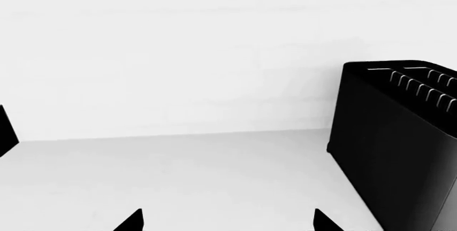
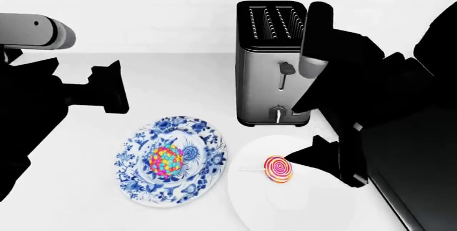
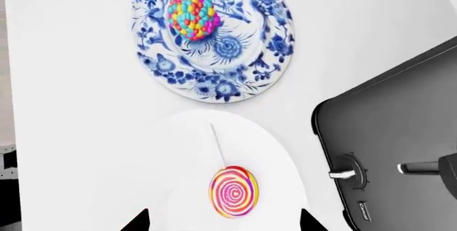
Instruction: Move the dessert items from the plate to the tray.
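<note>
The candy-bead ball (image 2: 166, 160) sits on a blue-and-white patterned plate (image 2: 203, 177). The swirl lollipop (image 2: 279, 168) lies flat on a plain white plate (image 2: 286, 204), its stick pointing towards the patterned plate. My right gripper (image 2: 321, 160) is open and empty, hovering right beside the lollipop's head. In the right wrist view the lollipop (image 3: 234, 191) lies just ahead of the open right gripper (image 3: 222, 224), with the ball (image 3: 191, 14) and the patterned plate (image 3: 236, 76) beyond. My left gripper (image 2: 113, 87) is open and empty, held above the counter left of the toaster. The black tray (image 2: 421, 188) lies at the right, partly hidden by my right arm.
A steel toaster (image 2: 275, 65) stands behind the two plates, close to my right arm. It shows in the left wrist view (image 1: 400, 145) ahead of the open left gripper (image 1: 228, 221), and in the right wrist view (image 3: 400, 151). A white wall backs the counter.
</note>
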Available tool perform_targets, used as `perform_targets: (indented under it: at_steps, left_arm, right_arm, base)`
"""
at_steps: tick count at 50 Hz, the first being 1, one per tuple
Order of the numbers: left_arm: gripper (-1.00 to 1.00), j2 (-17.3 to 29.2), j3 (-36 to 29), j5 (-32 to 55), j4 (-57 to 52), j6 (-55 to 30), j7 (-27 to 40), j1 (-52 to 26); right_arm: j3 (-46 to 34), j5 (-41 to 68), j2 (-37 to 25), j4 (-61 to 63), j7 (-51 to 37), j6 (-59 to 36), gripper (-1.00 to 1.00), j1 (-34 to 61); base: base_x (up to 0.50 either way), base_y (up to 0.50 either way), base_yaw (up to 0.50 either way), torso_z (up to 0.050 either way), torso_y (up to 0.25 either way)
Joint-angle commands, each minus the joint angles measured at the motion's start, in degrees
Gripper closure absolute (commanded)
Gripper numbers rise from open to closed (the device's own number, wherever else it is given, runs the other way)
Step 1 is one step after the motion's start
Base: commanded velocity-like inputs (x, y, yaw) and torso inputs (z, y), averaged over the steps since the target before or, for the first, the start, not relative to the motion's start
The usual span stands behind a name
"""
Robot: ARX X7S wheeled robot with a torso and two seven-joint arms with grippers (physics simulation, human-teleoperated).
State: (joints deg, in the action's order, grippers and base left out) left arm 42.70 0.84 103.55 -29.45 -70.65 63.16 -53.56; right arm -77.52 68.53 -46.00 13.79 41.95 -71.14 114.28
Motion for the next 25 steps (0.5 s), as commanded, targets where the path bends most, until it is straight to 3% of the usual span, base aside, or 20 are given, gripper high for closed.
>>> perform_targets:
  at_steps: [1,25]
  left_arm:
    - [-1.00,0.28,-0.25,-0.70,-0.05,0.27,-0.52,0.57]
    - [-1.00,0.48,0.48,-2.94,-0.17,1.58,-2.64,3.42]
  right_arm:
    - [-1.56,-0.98,0.03,0.64,1.02,1.73,-1.00,-2.60]
    - [-3.81,-4.52,2.37,-5.89,1.41,5.23,-1.00,-7.46]
  base:
    - [0.00,0.00,0.00,0.000,0.000]
    - [0.00,0.00,0.00,0.000,0.000]
